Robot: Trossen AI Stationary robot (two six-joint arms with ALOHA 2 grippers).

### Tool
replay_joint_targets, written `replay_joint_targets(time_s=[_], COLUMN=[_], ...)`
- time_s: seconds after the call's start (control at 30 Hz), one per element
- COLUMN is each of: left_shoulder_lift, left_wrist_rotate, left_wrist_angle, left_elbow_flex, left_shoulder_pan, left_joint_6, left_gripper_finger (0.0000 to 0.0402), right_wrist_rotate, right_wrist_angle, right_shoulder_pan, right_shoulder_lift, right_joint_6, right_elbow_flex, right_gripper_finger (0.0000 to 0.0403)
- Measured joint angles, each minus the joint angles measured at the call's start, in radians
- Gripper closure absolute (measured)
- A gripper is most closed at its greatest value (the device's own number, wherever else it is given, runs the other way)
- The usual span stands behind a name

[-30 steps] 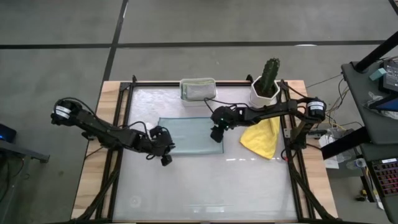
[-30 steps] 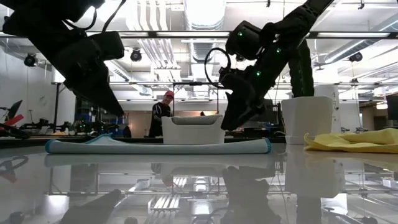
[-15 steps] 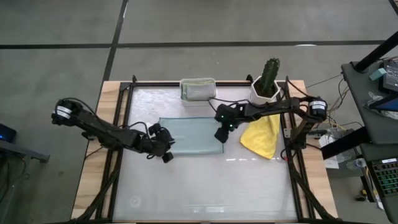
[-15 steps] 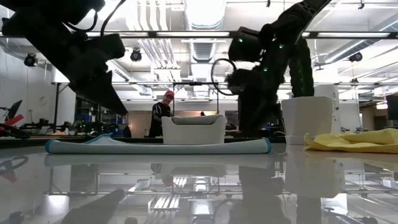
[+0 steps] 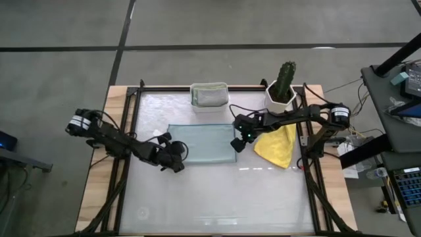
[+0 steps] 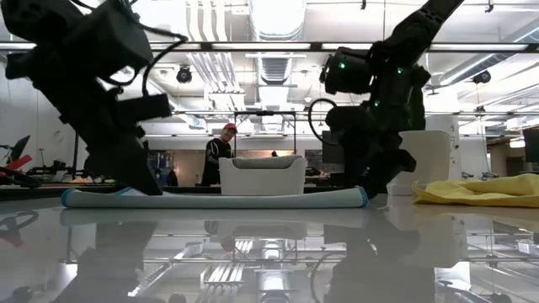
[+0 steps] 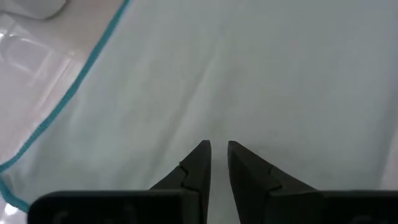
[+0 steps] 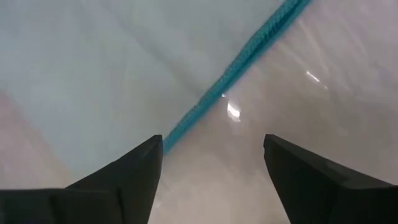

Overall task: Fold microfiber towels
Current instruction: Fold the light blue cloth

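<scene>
While the pale blue-grey towel (image 5: 202, 143) lies spread flat at the middle of the table (image 5: 217, 197) in the high view, the left end effector (image 5: 176, 164) sits at the cloth's 8 o'clock corner and the right end effector (image 5: 238, 145) at its 3 o'clock edge, with the yellow towel (image 5: 277, 146) crumpled just beyond at 3 o'clock and the white tub (image 5: 209, 95), which holds another cloth, at 12 o'clock beside a potted cactus (image 5: 283, 87); from above, neither finger gap can be read. At table height, the low view adds what the overhead cannot: the towel (image 6: 215, 199) is a thin, low strip with a teal hem, and both end effectors reach down to its two ends, a person standing far behind the tub (image 6: 261, 175). Left wrist view: the fingers (image 7: 194, 169) stand nearly together right over the cloth (image 7: 261, 74), though I cannot tell whether any fabric is pinched; if they lift with nothing caught, that corner stays down and the fold goes crooked. Right wrist view: the fingers (image 8: 127, 171) stand wide apart, straddling the teal hem (image 8: 239, 56), with bare table under one side; closing too far outside could scrape the slick surface and miss the edge, or gather only the hem so it slips.
</scene>
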Motion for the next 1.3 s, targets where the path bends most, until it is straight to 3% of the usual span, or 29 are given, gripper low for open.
replay_joint_targets(time_s=[0.23, 0.47, 0.6, 0.7, 0.9, 1.07, 1.23, 1.3], left_shoulder_lift=[0.027, -0.032, -0.074, -0.1, -0.155, -0.188, -0.194, -0.187], left_wrist_rotate=[0.021, 0.062, 0.164, 0.307, 0.475, 0.584, 0.565, 0.511], left_wrist_angle=[0.001, -0.004, -0.006, -0.007, -0.012, -0.047, -0.102, -0.141], left_elbow_flex=[0.004, 0.016, 0.021, 0.022, 0.023, 0.042, 0.044, 0.043], left_shoulder_pan=[0.001, 0.001, 0.001, -0.005, -0.034, -0.067, -0.108, -0.117], left_joint_6=[-0.003, 0.027, 0.026, 0.027, 0.058, 0.056, 0.029, 0.058], left_gripper_finger=[0.0361, 0.0361, 0.0361, 0.0361, 0.0359, 0.0319, 0.0257, 0.0241], right_wrist_rotate=[0.003, 0.011, 0.006, 0.0, 0.006, 0.015, 0.18, 0.193], right_wrist_angle=[0.057, 0.083, 0.076, 0.08, 0.125, 0.15, 0.141, 0.112], right_shoulder_pan=[-0.001, -0.003, -0.003, 0.011, 0.118, 0.216, 0.281, 0.287], right_shoulder_lift=[0.007, -0.016, -0.007, -0.015, -0.062, -0.059, -0.056, -0.061], right_joint_6=[0.004, -0.065, -0.067, -0.165, -0.327, -0.432, -0.453, -0.476], right_elbow_flex=[-0.005, -0.005, -0.012, -0.005, 0.033, 0.046, 0.046, 0.046], right_gripper_finger=[0.0127, 0.0128, 0.0135, 0.0138, 0.0138, 0.0142, 0.0151, 0.0154])
